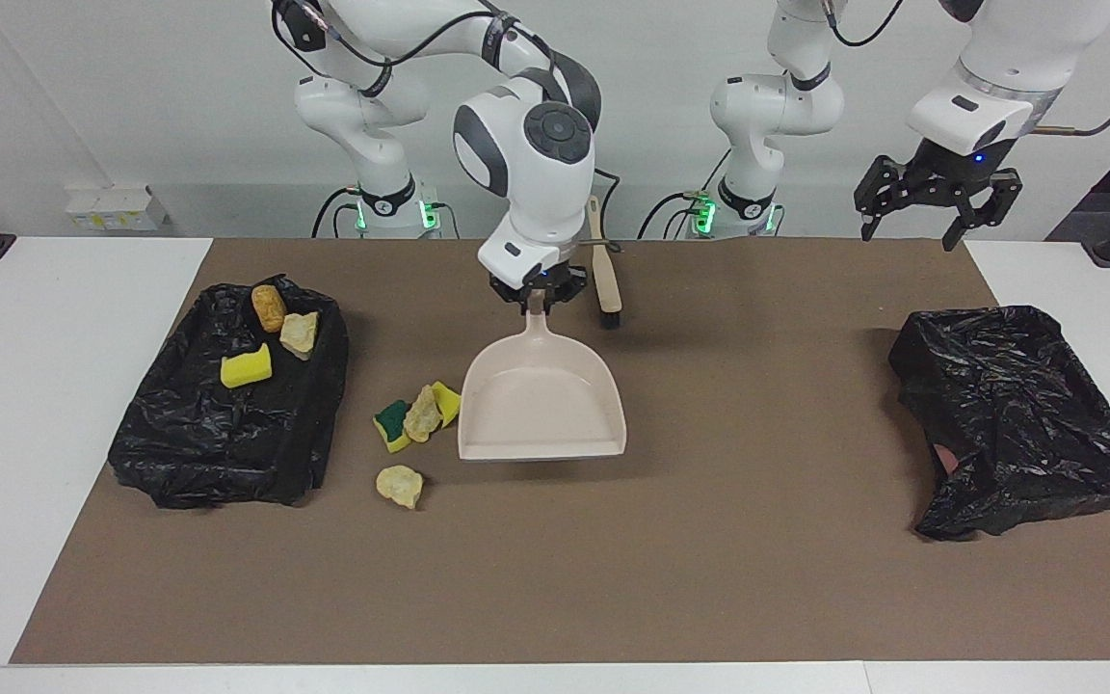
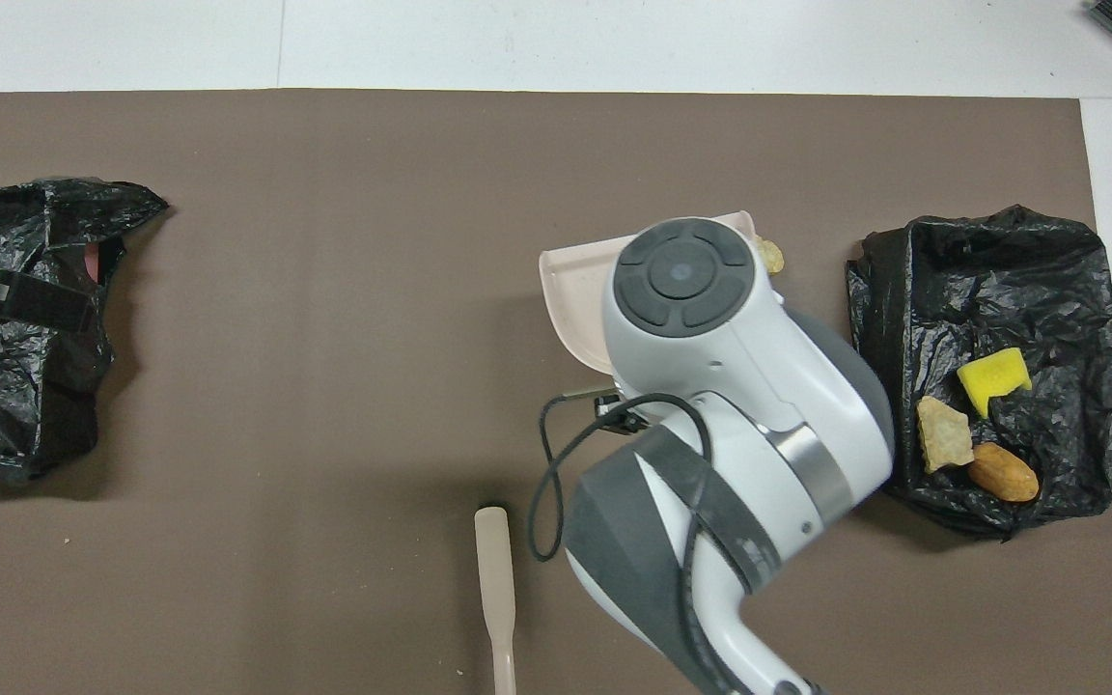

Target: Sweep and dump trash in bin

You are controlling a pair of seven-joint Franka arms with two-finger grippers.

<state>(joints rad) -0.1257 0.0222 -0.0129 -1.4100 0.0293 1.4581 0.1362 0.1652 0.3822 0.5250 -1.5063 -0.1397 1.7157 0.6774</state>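
Observation:
My right gripper (image 1: 536, 295) is shut on the handle of the beige dustpan (image 1: 543, 410), which hangs low over the mat with its mouth facing away from the robots. Only a corner of the dustpan (image 2: 570, 294) shows under the arm in the overhead view. Loose trash (image 1: 417, 416), sponge pieces and a bread-like lump, lies just beside the pan toward the right arm's end. One more lump (image 1: 400, 485) lies farther from the robots. The black-lined bin (image 1: 227, 453) holds a yellow sponge (image 1: 246, 367) and two lumps (image 1: 283, 320). My left gripper (image 1: 936, 198) hangs open in the air, waiting.
A wooden brush (image 1: 603, 265) lies on the brown mat near the robots, close beside my right gripper. A second black bag (image 1: 1017, 414) sits at the left arm's end, with the left gripper (image 2: 15, 299) over it. White table borders the mat.

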